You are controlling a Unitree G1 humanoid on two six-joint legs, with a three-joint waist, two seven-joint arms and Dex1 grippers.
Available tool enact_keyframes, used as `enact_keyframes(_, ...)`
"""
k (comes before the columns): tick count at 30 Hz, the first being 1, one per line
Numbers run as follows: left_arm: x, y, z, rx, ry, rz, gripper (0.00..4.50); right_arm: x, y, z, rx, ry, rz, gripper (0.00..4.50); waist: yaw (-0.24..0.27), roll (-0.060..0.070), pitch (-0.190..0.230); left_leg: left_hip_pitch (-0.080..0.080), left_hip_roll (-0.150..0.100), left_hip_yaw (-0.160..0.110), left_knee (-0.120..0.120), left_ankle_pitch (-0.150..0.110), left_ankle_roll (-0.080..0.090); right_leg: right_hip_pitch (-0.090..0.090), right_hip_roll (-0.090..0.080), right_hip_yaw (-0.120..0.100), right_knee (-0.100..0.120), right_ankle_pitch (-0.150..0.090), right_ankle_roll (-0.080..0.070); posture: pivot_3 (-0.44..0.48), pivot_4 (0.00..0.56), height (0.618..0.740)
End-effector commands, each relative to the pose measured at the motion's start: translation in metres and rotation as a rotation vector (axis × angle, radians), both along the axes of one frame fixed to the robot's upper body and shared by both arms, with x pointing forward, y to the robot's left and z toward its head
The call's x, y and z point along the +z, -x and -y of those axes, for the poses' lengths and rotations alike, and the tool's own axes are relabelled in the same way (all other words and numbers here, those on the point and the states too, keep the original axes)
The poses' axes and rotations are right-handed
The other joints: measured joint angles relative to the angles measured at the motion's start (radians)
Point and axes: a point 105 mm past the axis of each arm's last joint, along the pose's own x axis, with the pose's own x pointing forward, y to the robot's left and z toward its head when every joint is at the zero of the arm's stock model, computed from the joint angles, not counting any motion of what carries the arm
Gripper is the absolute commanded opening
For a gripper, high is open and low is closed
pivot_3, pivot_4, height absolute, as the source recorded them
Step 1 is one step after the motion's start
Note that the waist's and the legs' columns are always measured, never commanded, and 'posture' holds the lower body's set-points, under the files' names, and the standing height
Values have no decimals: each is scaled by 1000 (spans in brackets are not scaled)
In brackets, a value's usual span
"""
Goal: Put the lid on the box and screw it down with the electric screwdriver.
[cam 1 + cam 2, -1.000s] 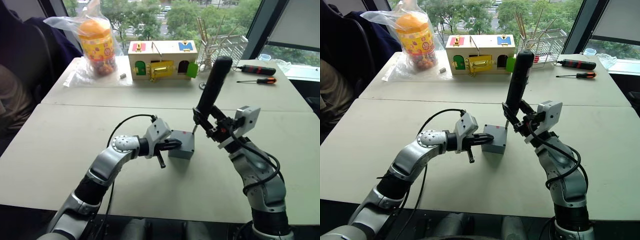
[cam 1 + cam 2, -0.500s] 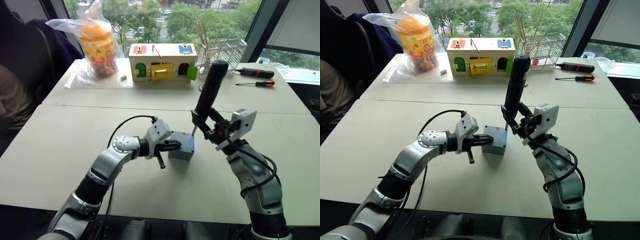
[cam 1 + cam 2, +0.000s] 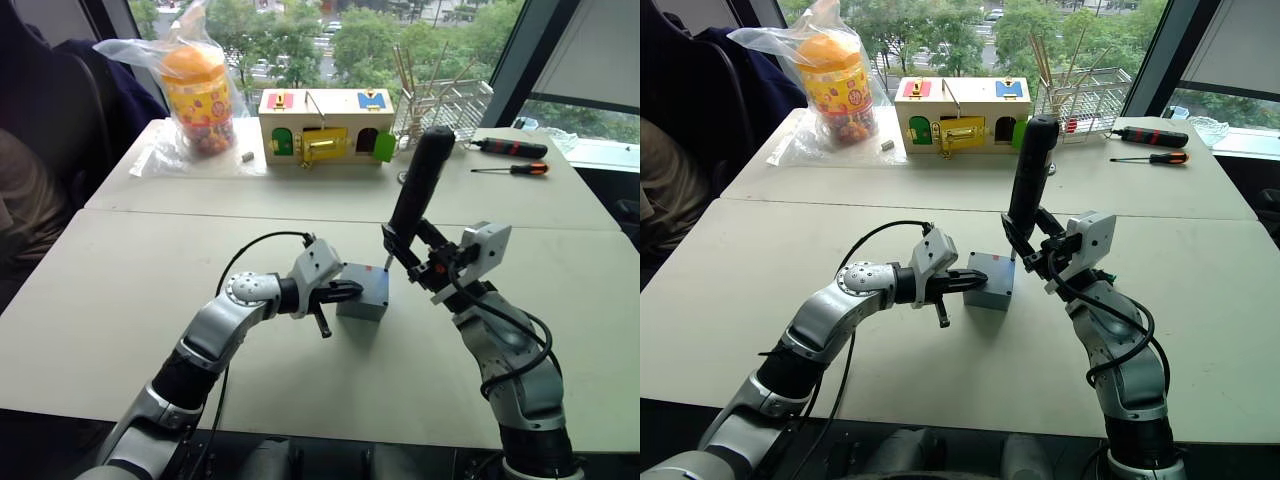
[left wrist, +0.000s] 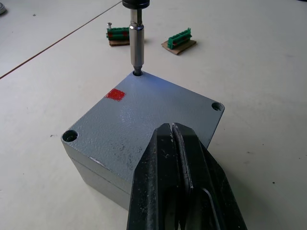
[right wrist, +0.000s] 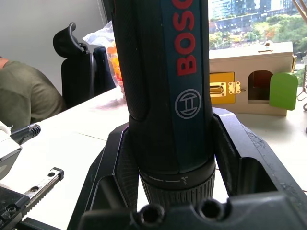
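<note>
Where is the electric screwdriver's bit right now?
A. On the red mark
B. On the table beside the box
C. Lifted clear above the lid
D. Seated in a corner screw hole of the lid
D: the left wrist view shows the bit standing in a corner hole of the lid.

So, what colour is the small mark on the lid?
Red, on the grey lid; clearest in the left wrist view.

Two arms of silver-grey metal segments joined by black bands, round silver joint caps at the elbows. Loose black cables looping beside each forearm. Boxy light-grey wrist housings. Black two-fingered left end effector (image 3: 338, 293); black two-fingered right end effector (image 3: 407, 247) with screw heads along its black base.
</note>
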Motion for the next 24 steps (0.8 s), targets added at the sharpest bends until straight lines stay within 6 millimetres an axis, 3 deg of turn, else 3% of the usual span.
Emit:
enact_keyframes(1, -10, 1, -2, 12, -24, -32, 0, -41, -2, -1, 5, 17, -177, 1756, 0, 0, 0, 0, 0, 0, 0, 0, 0, 0, 0, 0, 0, 0, 0, 0, 150, 740)
enact_keyframes(7, -11, 1, -2, 14, -22, -37, 0, -36, -2, 2, -2, 17, -161, 1756, 1, 0, 0, 0, 0, 0, 0, 0, 0, 0, 0, 0, 0, 0, 0, 0, 150, 740)
enact_keyframes(12, -12, 1, -1, 11, -16, -39, 0, -18, -3, 6, -13, 4, -110, 1756, 2, 0, 1, 0, 0, 0, 0, 0, 0, 0, 0, 0, -1, 0, 0, 0, 150, 740)
enact_keyframes(14, -12, 2, -1, 6, -11, -37, 0, -2, -3, 9, -21, -25, -71, 1756, 2, 1, 1, 0, 0, 0, 0, 0, 0, 0, 0, 0, -1, 0, 0, 0, 150, 740)
enact_keyframes(19, -15, 2, -3, 4, -13, -37, 0, 63, 6, 13, 6, -108, 79, 1756, 4, 7, 8, -4, -1, -1, 0, 0, 0, -1, -1, 1, -2, 0, 0, 0, 150, 740)
enact_keyframes(21, -16, 2, -2, 3, -11, -38, 0, 97, 11, 18, 19, -143, 157, 1756, 3, 12, 15, -4, -1, 0, 0, 0, 0, -1, -1, 2, -2, 0, 0, 0, 150, 740)
enact_keyframes(24, -15, 2, -1, 2, 3, -34, 0, 127, 16, 25, 29, -187, 210, 1756, 3, 13, 18, -8, -2, 1, 0, 0, 0, -3, 0, 4, -2, 0, 0, 0, 150, 740)
